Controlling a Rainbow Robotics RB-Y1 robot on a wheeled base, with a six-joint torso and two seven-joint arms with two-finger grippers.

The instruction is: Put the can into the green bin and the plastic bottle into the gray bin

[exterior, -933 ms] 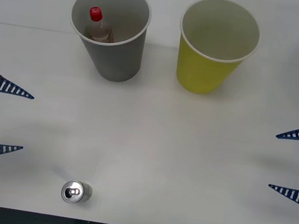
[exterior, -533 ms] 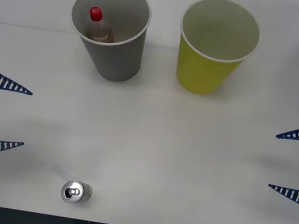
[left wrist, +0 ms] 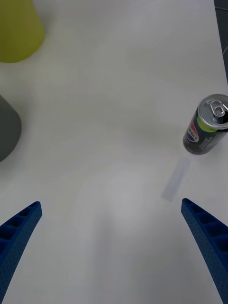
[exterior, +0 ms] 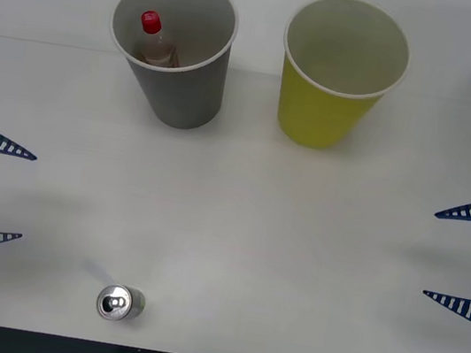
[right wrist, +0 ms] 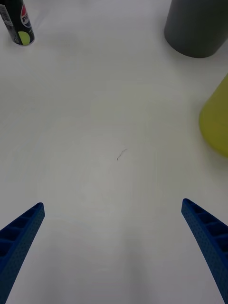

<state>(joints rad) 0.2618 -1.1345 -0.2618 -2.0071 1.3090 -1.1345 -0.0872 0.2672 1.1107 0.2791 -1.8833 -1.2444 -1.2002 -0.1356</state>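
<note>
can point(exterior: 120, 302) upright nr table point(exterior: 236, 230) front edge, both grippers wide, bottle point(exterior: 155, 39) prob. inside gray bin point(exterior: 177, 46).

- The can point(right wrist: 17, 23) carries the only mark that can be made out: a round red, white and blue Pepsi-style globe emblem on its dark side, with the lettering PEPSI.
- In the left wrist view the can point(left wrist: 208, 124) shows a red-and-blue patch of the same emblem on its dark side, below a yellow-green band; no letters can be read there.
- In the front view the can point(exterior: 120, 302) stands at about 7 o'clock on the bench point(exterior: 236, 230), with no print legible.
</note>
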